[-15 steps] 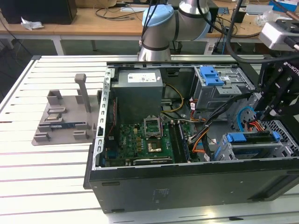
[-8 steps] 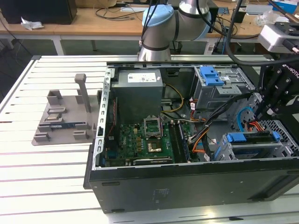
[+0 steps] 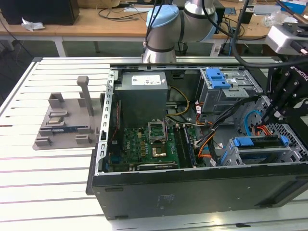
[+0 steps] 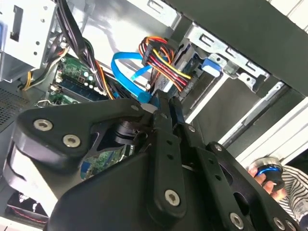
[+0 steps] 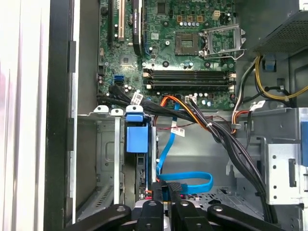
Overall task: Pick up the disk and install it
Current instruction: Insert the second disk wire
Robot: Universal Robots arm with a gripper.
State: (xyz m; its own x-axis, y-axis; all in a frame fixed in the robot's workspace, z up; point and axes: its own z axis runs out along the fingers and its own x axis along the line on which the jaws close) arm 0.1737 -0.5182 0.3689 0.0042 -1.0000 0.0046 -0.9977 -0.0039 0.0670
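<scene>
The disk (image 3: 260, 153) lies in the drive cage at the front corner of the open computer case, on the exterior view's right, with blue rails along its edges. In the first wrist view the disk (image 5: 143, 166) stands edge-on in its bay under a blue rail tab. My gripper (image 3: 270, 111) hovers just above and behind that cage, a short way clear of the disk. In both wrist views the black fingers (image 5: 159, 191) are pressed together with nothing between them. The gripper (image 4: 163, 105) points toward the cables and the blue rail end (image 4: 211, 65).
A blue data cable (image 5: 185, 182) and an orange, red and yellow power bundle (image 4: 163, 60) loop right beside the fingertips. The motherboard (image 3: 144, 144), power-supply box (image 3: 143, 94) and an upper cage with a blue latch (image 3: 217, 77) fill the case. A grey fixture (image 3: 67, 120) sits outside it. A person's hand (image 4: 269, 177) is nearby.
</scene>
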